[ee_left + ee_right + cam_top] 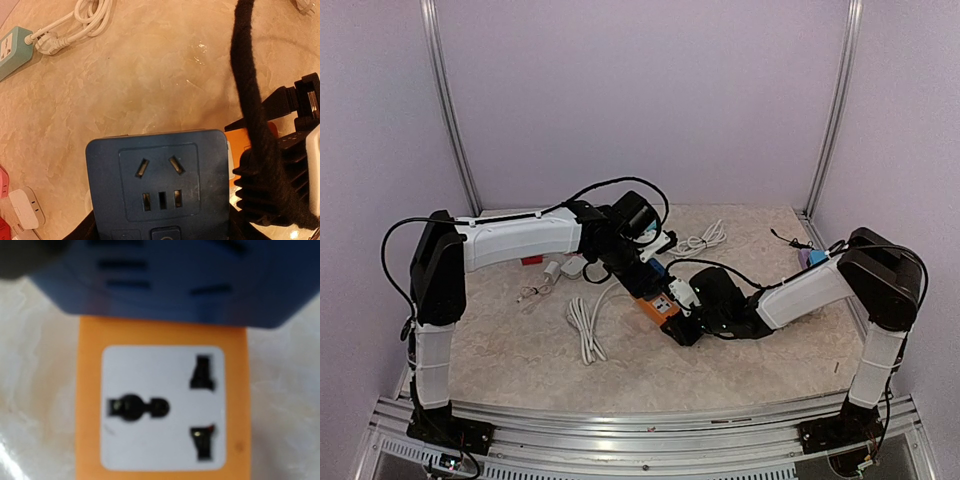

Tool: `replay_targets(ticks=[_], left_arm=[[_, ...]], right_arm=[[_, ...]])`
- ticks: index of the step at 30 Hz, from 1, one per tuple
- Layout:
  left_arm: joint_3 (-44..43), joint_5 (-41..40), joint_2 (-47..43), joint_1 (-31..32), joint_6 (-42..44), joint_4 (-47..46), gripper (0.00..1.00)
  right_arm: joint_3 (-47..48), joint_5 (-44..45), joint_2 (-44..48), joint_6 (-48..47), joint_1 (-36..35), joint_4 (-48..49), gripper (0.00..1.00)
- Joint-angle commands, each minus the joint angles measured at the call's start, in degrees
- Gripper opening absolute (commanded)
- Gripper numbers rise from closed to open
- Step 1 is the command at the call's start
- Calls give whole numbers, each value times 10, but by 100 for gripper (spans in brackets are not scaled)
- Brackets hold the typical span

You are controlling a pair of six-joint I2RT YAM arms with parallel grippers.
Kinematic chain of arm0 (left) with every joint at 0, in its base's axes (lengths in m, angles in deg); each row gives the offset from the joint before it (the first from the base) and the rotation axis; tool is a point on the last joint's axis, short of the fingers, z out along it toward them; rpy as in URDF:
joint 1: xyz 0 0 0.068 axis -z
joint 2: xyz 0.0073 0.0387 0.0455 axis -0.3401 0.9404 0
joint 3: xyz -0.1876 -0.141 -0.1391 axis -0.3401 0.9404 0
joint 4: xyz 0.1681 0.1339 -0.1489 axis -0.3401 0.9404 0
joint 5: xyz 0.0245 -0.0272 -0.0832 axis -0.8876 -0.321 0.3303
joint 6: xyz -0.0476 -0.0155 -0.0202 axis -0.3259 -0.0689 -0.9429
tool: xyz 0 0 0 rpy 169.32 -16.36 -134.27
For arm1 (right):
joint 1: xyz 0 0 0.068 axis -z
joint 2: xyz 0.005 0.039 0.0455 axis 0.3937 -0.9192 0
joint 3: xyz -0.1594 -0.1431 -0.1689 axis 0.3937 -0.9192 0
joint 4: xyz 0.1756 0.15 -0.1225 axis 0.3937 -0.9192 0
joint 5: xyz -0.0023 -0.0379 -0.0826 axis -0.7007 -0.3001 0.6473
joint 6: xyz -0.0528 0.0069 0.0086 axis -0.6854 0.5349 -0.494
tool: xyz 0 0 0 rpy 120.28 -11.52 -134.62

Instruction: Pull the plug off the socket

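top external: left gripper meets the blue plug, which is seated in the orange socket strip at table centre. right gripper lies over the strip.
left wrist: jaws appear clamped on the plug's sides.
right wrist: own jaws out of frame, so closure cannot be told.
hazard: an unsecured strip lifts with the plug. an off-axis pull may jam the pins.

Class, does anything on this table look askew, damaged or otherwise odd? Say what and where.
Nothing looks damaged or spilled. One oddity, mid-table: the blue adapter is wider than the orange power strip it sits on, so it overhangs both sides.
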Motion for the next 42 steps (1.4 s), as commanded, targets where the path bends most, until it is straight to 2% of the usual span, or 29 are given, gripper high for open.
replay_targets(ticks=[1,2,6,9,15,18,19,22,25,28,36,42], left_arm=[[-13,116,-58,35,18,-59,10],[-5,121,-58,34,16,-63,10],[31,144,-64,30,3,-86,11],[42,153,-65,29,-2,-94,10],[54,161,-64,26,-8,-103,10],[56,162,-63,25,-10,-104,10],[58,162,-62,24,-11,-105,10],[61,166,-61,23,-13,-108,10],[64,169,-59,23,-15,-108,10],[65,170,-58,22,-16,-108,10],[67,178,-56,17,-24,-109,10],[46,176,-62,12,-37,-100,10]], right_arm=[[-10,9,-40,-5,6,-88,0],[-12,9,-36,-5,6,-86,3],[-25,2,-5,-3,6,-76,30],[-28,3,15,-5,6,-76,44],[-39,0,53,-8,6,-65,59],[-48,0,66,-8,6,-55,61],[-50,0,70,-8,6,-51,73],[-55,-5,73,-9,6,-41,77],[-57,-6,73,-13,5,-34,75],[-56,-8,69,-21,6,-31,68],[-60,-3,59,-22,6,-28,31],[-60,-8,48,-28,6,-30,11]])
